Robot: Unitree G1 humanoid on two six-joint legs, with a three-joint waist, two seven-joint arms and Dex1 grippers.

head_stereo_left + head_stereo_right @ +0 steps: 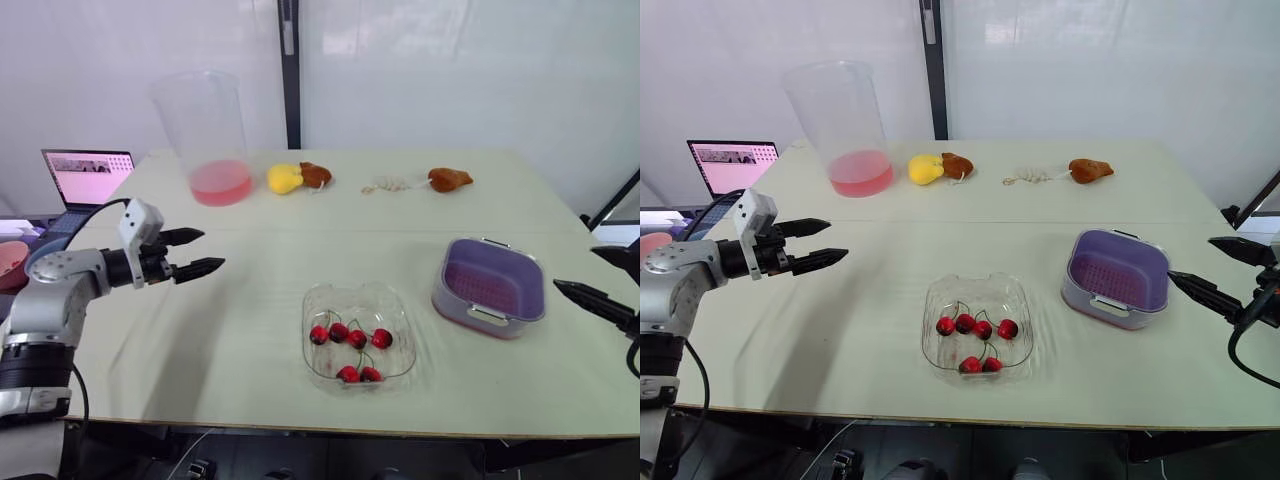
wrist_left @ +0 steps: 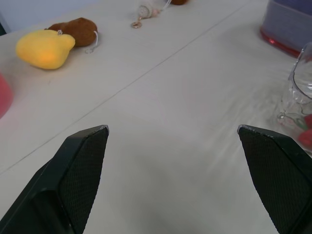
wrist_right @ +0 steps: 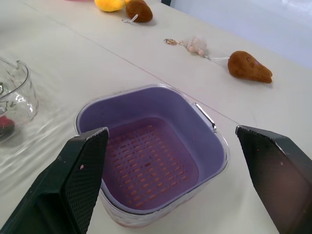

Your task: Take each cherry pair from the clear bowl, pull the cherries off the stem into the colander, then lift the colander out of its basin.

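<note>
since the six red cherries (image 1: 349,343) all lie in the clear bowl (image 1: 318,297) near the front edge of the table (image 1: 250,330) and the colander (image 1: 494,284) holds none, you're at the very first pick, i'd judge.

in the head view your left gripper (image 1: 212,249) hovers well left of the bowl, fingers spread wide. the right gripper (image 1: 575,268) hangs just right of the basin (image 1: 441,297), equally wide and holding nothing. next you'll need to reach into the bowl and pinch a thin stem (image 1: 351,323).

the left wrist view shows matte, finely textured pads (image 2: 83,170) over bare table, with the bowl's glossy rippled wall at one edge.

the right wrist view shows the purple colander's slotted floor, rounded-square, nested in the clear basin.
</note>
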